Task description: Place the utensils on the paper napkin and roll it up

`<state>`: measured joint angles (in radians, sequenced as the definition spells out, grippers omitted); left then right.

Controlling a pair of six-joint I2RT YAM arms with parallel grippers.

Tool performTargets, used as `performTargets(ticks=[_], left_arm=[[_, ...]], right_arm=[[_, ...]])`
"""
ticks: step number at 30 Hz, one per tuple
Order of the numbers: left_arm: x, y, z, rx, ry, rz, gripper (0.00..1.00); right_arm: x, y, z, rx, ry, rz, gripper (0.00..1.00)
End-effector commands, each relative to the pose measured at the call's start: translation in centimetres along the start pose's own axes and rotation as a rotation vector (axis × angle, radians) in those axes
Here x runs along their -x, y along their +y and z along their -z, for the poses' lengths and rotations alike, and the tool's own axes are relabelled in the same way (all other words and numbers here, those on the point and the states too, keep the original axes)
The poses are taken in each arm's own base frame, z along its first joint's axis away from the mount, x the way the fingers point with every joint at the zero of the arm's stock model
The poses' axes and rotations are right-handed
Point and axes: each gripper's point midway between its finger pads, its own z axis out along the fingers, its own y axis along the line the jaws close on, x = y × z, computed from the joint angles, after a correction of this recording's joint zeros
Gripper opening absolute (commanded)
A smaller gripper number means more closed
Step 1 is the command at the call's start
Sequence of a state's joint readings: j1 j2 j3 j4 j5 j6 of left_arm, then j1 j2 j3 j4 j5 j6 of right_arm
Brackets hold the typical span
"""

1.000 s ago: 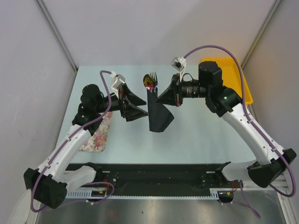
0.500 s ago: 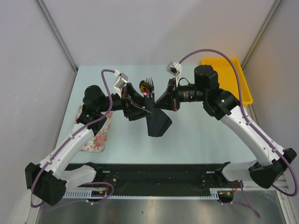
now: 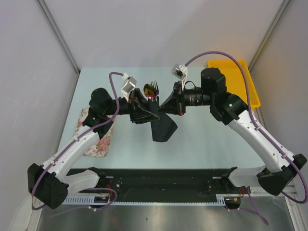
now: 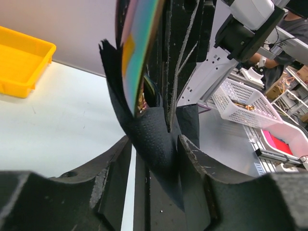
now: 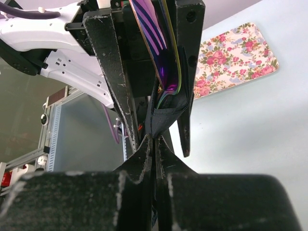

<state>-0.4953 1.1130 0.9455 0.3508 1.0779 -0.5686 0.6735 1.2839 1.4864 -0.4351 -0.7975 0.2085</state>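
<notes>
Pale blue-green tabletop (image 3: 207, 130) fills the cell between white walls, with a yellow tray (image 3: 243, 72) at the far right and a floral cloth mat (image 3: 98, 139) at the near left; neither is in play. Both arms meet over the middle of the table, nose to nose.

The paper napkin (image 3: 162, 126) is folded around the utensils (image 3: 152, 89). Their shiny ends stick out on the far side, while the loose black tail trails toward the near side. That tail hangs clear of the table.

My right gripper (image 3: 164, 106) has its fingers (image 5: 137, 163) pressed together on an edge of the napkin fold. I judge this pinch keeps the sheet taut so the wrap cannot spring open.

My left gripper (image 3: 144, 111) comes in from the other side. Its fingers (image 4: 115, 163) bracket the wrapped section, and the embossed paper sits loosely between them as they close, with the cutlery's iridescent blades rising just above. That grip seems meant to hold the bundle steady against the right gripper's pull.

The roll looks only partly made. My worry is the slick cutlery sliding out of the far end.
</notes>
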Motion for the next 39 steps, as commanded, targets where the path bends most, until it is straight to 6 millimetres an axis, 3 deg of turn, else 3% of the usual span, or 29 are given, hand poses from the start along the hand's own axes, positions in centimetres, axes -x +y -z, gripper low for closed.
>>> performTargets(ticks=[1,10,14,16,17,20,23,26,31,34,37,39], left_arm=[[0.5,-1.2,-0.2,-0.059,-0.01,-0.042,0.46],[0.4,-1.7,-0.1,-0.08,-0.014,-0.017,0.0],[0.4,-1.4,0.1,-0.064,-0.013,-0.009,0.0],[0.8,-1.1,0.3,-0.052,-0.024,-0.003,0.0],[1.0,-1.1,0.4,-0.054,-0.028,-0.005,0.0],[1.9,-1.1,0.6,-0.051,-0.037,-0.028,0.0],[2.5,-1.0,0.7,-0.047,-0.041,-0.041,0.0],[3.0,-1.0,0.7,-0.047,-0.044,-0.056,0.0],[3.1,-0.9,0.8,-0.043,-0.045,-0.058,0.0],[3.1,-1.0,0.8,-0.045,-0.045,-0.061,0.0],[3.1,-1.3,0.9,-0.05,-0.045,-0.06,0.0],[3.2,-1.4,0.9,-0.052,-0.045,-0.06,0.0]], right_arm=[[2.0,1.5,0.7,0.023,-0.068,0.075,0.0],[2.0,1.5,0.8,0.008,-0.07,0.083,0.02],[1.9,1.1,1.5,-0.018,-0.07,0.077,0.41],[1.7,0.5,2.1,-0.04,-0.07,0.063,0.48],[1.4,0.5,2.4,-0.044,-0.064,0.055,0.6],[-0.2,0.0,3.2,-0.068,-0.025,0.03,0.77],[-2.6,-0.5,3.6,-0.084,0.041,0.02,0.84],[-4.7,-0.6,4.1,-0.088,0.089,0.003,0.81],[-6.3,-0.4,4.6,-0.09,0.124,-0.022,0.69],[-6.7,-0.6,4.6,-0.089,0.132,-0.022,0.54],[-6.9,-0.9,4.3,-0.081,0.142,-0.03,0.28],[-6.7,-1.1,4.3,-0.081,0.139,-0.025,0.16]])
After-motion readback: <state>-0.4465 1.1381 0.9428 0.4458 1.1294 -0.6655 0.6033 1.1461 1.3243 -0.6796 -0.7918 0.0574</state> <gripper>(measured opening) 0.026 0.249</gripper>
